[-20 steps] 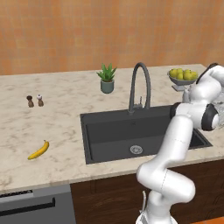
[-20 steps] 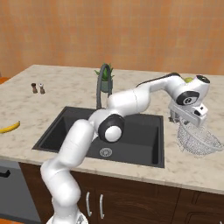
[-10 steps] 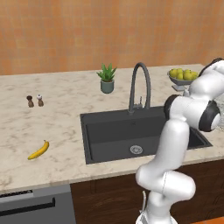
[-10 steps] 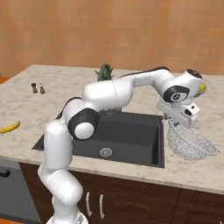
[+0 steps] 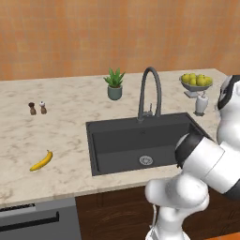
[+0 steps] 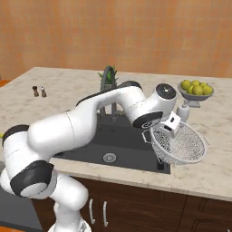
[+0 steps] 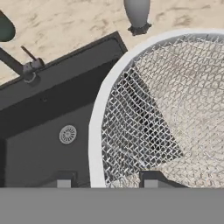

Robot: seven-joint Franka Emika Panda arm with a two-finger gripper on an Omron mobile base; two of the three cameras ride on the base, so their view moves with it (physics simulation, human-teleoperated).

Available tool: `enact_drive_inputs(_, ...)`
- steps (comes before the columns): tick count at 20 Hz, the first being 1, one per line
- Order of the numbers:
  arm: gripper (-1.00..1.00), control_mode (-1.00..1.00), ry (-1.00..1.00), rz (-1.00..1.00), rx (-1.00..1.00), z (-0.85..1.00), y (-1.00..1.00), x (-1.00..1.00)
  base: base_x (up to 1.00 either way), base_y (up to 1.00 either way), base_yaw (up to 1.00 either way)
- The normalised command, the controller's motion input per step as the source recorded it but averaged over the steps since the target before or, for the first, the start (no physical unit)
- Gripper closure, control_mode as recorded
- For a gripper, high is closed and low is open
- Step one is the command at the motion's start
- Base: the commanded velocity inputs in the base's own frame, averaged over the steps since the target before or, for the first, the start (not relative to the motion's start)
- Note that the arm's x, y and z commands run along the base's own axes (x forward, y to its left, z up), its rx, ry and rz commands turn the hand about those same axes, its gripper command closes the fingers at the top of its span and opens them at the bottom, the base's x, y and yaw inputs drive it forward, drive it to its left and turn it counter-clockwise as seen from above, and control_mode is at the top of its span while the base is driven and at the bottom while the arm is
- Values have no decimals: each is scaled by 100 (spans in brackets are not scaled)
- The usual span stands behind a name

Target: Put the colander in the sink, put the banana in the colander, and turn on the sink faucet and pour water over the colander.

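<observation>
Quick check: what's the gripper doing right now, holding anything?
Gripper: jaws open around the rim of the colander, not holding it, at the sink's right edge.

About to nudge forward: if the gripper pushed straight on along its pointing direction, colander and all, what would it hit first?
Likely the sink. The gripper, open around the colander rim, points down at the basin's right edge; depth is unclear, so the mesh might meet the counter instead.

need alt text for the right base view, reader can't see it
A white robot arm's end effector is open around the rim of a silver mesh colander, not holding it, at the right edge of a black sink. Behind stand a dark faucet, a small potted plant and a bowl of yellow-green fruit.
</observation>
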Motion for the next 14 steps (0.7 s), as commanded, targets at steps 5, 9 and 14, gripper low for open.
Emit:
enact_drive_inputs(5, 100, -100, -2, 20, -29, 57, 100, -26, 0, 0, 0)
enact_drive_inputs(9, 100, -100, 2, 15, -18, 52, 100, -1, 0, 0, 0)
enact_drive_inputs(14, 100, -100, 4, 13, -5, 83, 100, -3, 0, 0, 0)
